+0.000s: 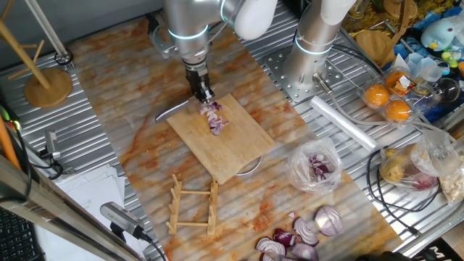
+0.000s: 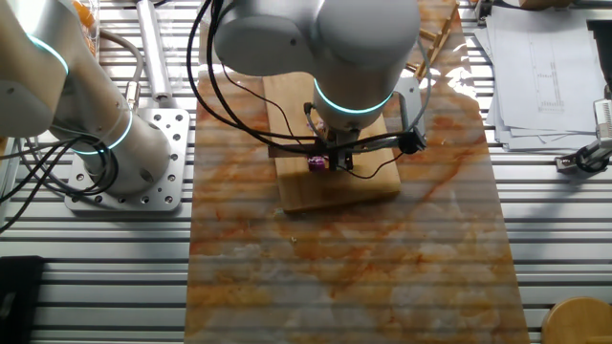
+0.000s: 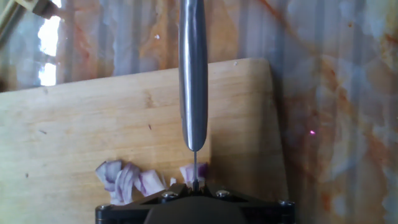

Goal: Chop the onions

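Gripper [image 1: 202, 94] position: low over the far-left part of the wooden cutting board [image 1: 243, 148], pointing straight down, with the wrist and forearm stacked vertically above it. In the hand view the fingers close on a knife [image 3: 193, 74], whose metal handle extends away from the camera while its blade runs edge-on as a thin line down to the board. The gripper housing hides the exact contact between fingers and knife; the fingers are clamped on it, not spread.

Onions [image 1: 214, 117]: a short row of small purple-white pieces lying on the board just beside the gripper. In the hand view, most pieces [image 3: 127, 179] sit to the left of the blade, and one piece touches the blade line at its right. In the other fixed view only a small purple bit [image 2: 316, 163] shows below the wrist, because the arm covers the rest.

Cutting board: rests on the marble-patterned mat [image 1: 130, 94], turned at an angle to the table edges. The knife's metal handle extends out past its left corner, and a curved metal rim shows under its lower right edge.

Farther items, in the first fixed view: a wooden rack [image 1: 194, 206] lies flat in front of the board. A clear plastic bag [image 1: 315, 165] with purple onion pieces stands to the right. Larger onion halves and slices [image 1: 304, 235] are grouped at the front right. A second arm base [image 1: 312, 58] stands behind the board.
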### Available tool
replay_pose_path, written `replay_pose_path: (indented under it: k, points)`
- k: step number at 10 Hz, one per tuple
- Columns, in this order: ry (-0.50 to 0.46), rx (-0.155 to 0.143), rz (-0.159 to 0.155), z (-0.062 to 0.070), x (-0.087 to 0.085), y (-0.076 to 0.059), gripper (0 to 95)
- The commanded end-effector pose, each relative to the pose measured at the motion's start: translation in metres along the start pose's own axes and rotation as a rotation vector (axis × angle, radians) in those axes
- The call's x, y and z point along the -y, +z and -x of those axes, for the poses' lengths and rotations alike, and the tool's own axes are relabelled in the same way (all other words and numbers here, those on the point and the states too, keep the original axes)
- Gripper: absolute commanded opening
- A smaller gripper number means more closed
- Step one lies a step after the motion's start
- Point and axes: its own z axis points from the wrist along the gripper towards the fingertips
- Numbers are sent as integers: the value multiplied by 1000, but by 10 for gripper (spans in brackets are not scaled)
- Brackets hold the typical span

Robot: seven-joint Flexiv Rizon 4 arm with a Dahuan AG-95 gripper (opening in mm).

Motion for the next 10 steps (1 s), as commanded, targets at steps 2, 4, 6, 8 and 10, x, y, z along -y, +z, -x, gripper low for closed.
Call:
replay_pose_path:
  k: [2,4,6,8,10]
  points:
    - [5,19,4,4,-5,19,0]
    - [-8,2,5,3,-3,15,0]
    - [4,-2,15,3,-6,-7,0]
    - [6,4,-6,3,-11,-24,0]
    - [4,5,-12,3,-11,-24,0]
